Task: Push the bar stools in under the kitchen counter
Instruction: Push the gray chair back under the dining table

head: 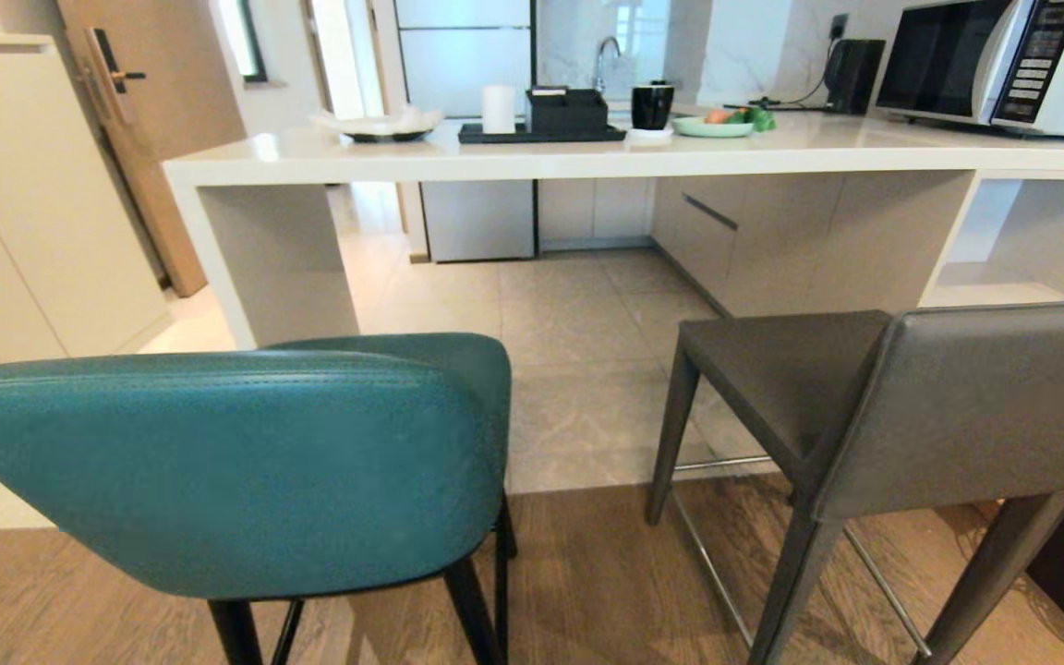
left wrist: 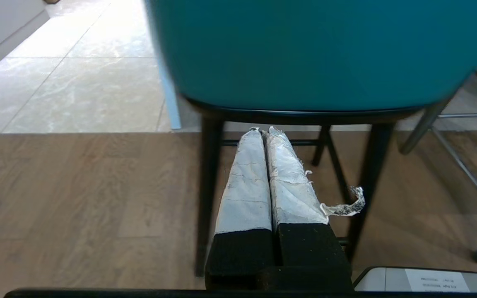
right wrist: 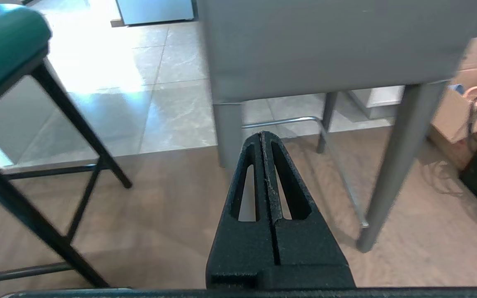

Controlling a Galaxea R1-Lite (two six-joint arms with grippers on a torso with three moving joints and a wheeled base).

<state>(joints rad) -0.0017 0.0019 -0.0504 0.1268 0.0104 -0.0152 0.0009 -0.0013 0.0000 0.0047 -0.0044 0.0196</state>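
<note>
L gripper (left wrist: pixel 263 132) closed behind teal stool (head: pixel 236 462), back facing robot.

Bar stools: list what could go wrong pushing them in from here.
1. The teal stool stands in front of the kitchen counter's side panel; pushed straight, it may hit it.
2. Loose tape on the left gripper could snag.
3. The grey stool might catch where wood floor meets tile.

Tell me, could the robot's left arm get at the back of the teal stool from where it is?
Probably yes: the shut left tool points at the teal stool just below its backrest, with nothing between them.
</note>
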